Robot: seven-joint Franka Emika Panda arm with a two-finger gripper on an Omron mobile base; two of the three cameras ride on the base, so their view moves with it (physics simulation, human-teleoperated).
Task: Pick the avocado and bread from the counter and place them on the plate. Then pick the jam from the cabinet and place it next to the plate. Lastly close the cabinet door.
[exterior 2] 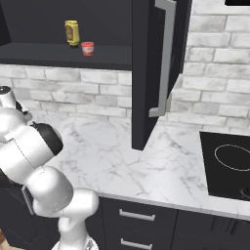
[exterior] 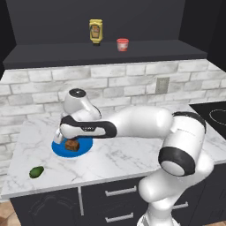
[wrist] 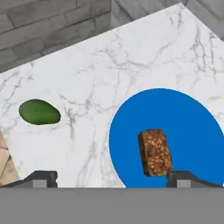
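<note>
The fingers (wrist: pixel 111 178) stand wide open, holding nothing; one bread (wrist: pixel 154 152) lies on the one blue plate (wrist: pixel 183 118) between them. One avocado (wrist: pixel 39 112) sits on the worktop (wrist: pixel 109 65) beyond the left finger. For it, lift clear, centre over it, then descend straight. One jam jar (exterior: pixel 122 44) waits on the cabinet shelf (exterior: pixel 66 55).

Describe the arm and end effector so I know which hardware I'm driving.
A glossy white arm built of rounded, bulbous segments, with black bands at the joints and a dark strip along the wrist link. The end effector has two small dark grey finger tips. No cables are visible, but there is small lettering on the dark strip.
</note>
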